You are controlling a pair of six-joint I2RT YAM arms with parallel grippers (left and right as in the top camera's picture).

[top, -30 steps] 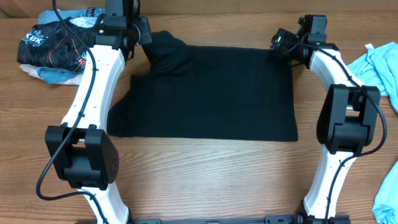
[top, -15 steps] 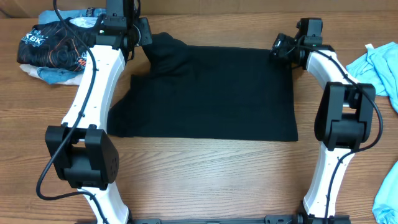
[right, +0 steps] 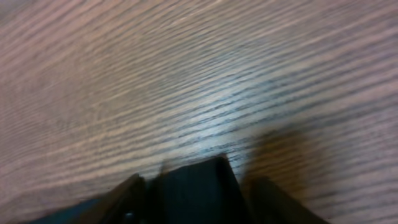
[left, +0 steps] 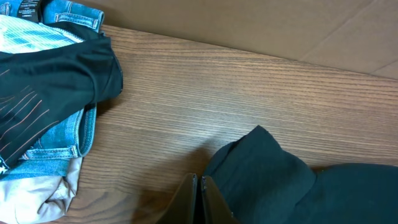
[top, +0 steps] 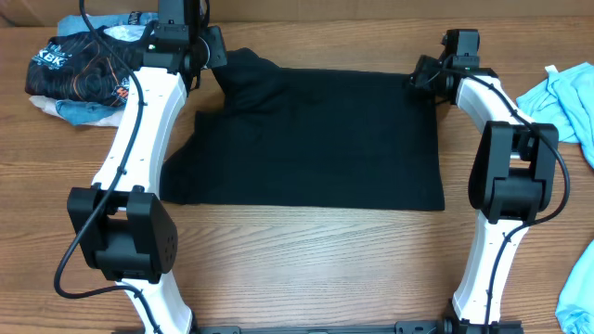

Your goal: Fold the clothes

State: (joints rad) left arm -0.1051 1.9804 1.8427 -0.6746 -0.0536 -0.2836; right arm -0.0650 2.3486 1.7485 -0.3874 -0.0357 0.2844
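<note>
The clothes (top: 316, 139), a plain black T-shirt, lie on the wooden table with the far-left corner held up. My left gripper (top: 218, 60) is at the shirt's bunched far-left corner. In the left wrist view its fingers (left: 199, 182) are pressed together, and the edge of the black fabric (left: 267, 180) runs into their tips. My right gripper (top: 419, 76) is at the far-right corner. In the right wrist view its jaws (right: 198, 183) stand apart on either side of the shirt's corner (right: 186, 196), and a gap shows beside the right finger.
A pile with a black printed shirt (top: 70, 70) and blue jeans (left: 56, 15) lies at the far left. Light blue garments lie at the right edge (top: 561, 97) and the lower right (top: 580, 292). A cardboard wall (left: 280, 31) runs along the back.
My right gripper has moved down a little, and its jaws have narrowed around the corner. The left arm and the shirt have not moved.
</note>
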